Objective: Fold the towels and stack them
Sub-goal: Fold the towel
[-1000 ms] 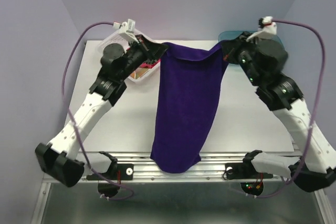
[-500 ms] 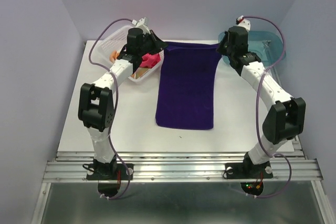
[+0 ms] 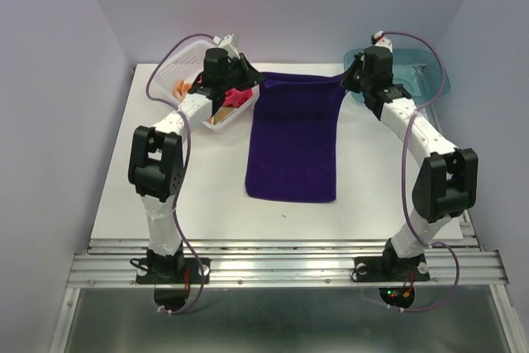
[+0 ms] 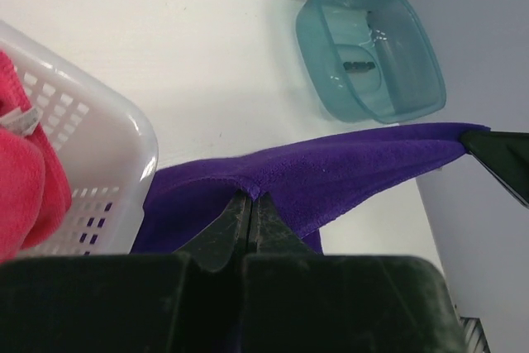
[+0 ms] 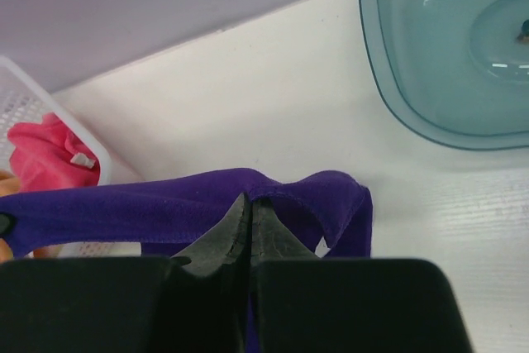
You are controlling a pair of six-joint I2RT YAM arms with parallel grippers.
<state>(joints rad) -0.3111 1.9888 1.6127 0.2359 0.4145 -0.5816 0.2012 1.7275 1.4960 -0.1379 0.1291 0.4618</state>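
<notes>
The deep purple towel [image 3: 293,138] lies spread flat down the middle of the table, its far edge lifted. My left gripper [image 3: 253,78] is shut on its far left corner [image 4: 248,192]. My right gripper [image 3: 347,78] is shut on its far right corner [image 5: 252,196]. The hot pink towel [image 3: 238,97] lies crumpled in the white mesh basket [image 3: 186,59] beside the left gripper; it also shows in the left wrist view [image 4: 25,188]. A bit of the pale orange towel [image 3: 179,88] shows in the same basket.
The teal plastic tray [image 3: 417,72] stands at the far right corner, just beyond the right gripper; it also shows in the right wrist view [image 5: 388,72]. The white table [image 3: 190,196] shows bare on both sides of the purple towel.
A second ago the purple towel hung high between both grippers over the near edge. Both arms have reached far back and laid it flat, still pinching the far corners.
</notes>
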